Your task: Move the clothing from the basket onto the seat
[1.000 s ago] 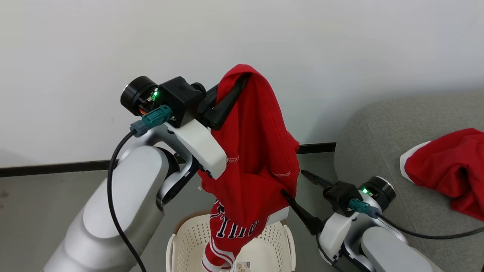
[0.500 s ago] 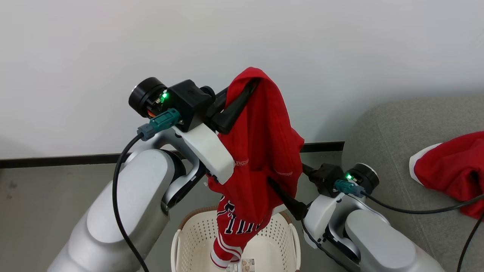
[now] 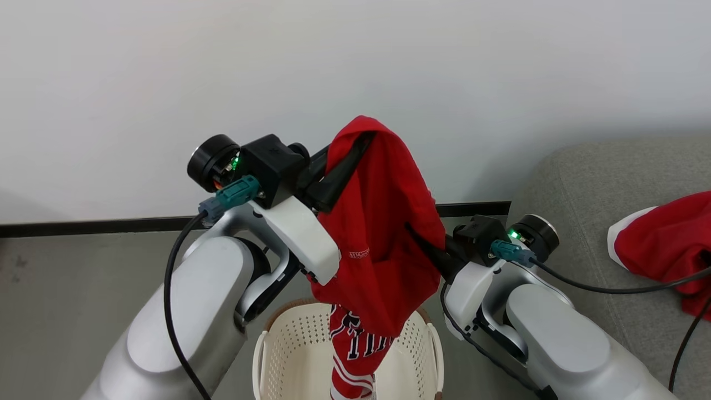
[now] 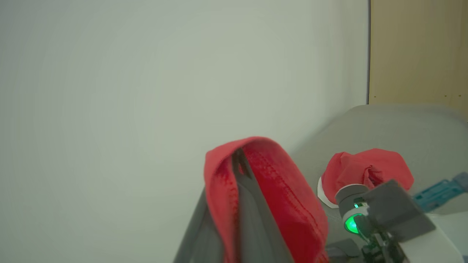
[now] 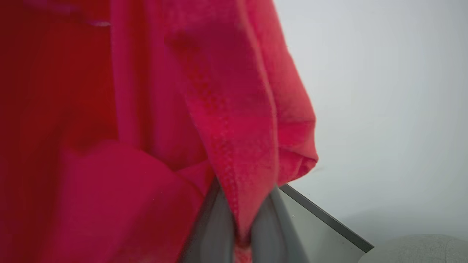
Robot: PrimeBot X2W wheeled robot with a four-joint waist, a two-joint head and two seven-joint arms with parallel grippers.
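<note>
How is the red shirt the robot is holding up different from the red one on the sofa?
The held shirt hangs stretched tall, pinched by the left gripper and the right gripper, over the basket. The sofa shirt lies crumpled on the grey sofa, with no gripper on it. Both are red.

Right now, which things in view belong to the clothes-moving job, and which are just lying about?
Job: held red garment, pinched by left hand and right hand; basket; sofa; red garment on the sofa.
Just there: wall, black skirting strip, floor, tan panel.
</note>
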